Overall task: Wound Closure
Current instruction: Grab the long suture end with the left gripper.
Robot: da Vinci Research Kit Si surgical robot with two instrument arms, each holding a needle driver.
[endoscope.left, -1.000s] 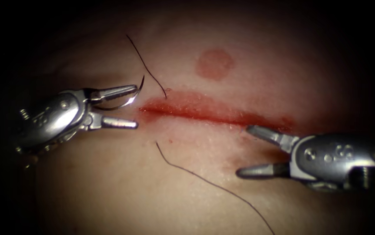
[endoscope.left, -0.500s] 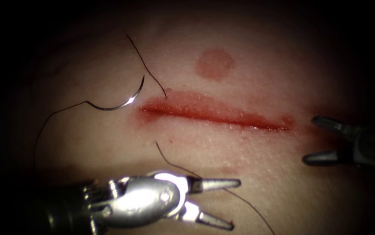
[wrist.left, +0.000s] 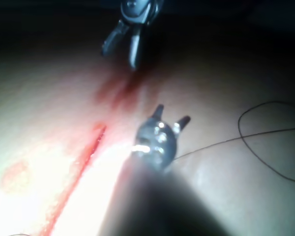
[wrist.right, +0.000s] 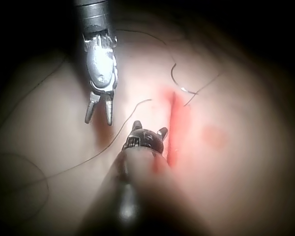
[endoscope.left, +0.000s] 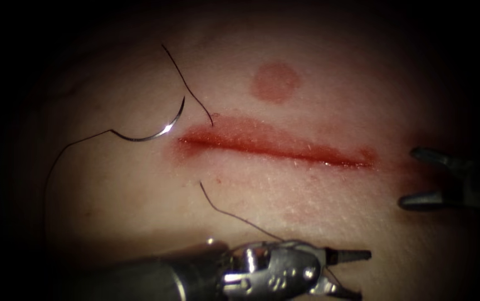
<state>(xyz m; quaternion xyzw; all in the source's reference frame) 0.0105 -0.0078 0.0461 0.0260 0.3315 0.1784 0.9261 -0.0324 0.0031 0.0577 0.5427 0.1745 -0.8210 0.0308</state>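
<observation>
The tissue (endoscope.left: 307,189) lies pale under the light, dark all around; its cut (endoscope.left: 276,146) runs from nine o'clock to three, rimmed with red fluid (endoscope.left: 234,131). The needle (endoscope.left: 153,132) lies free on the surface at the cut's left end, its arc bowed toward six o'clock, point up at one. Its thread (endoscope.left: 56,167) trails off toward eight. My left tool (endoscope.left: 357,274), at six o'clock, has jaws parted, holding nothing. My right tool (endoscope.left: 412,178), at three, is likewise spread and empty.
</observation>
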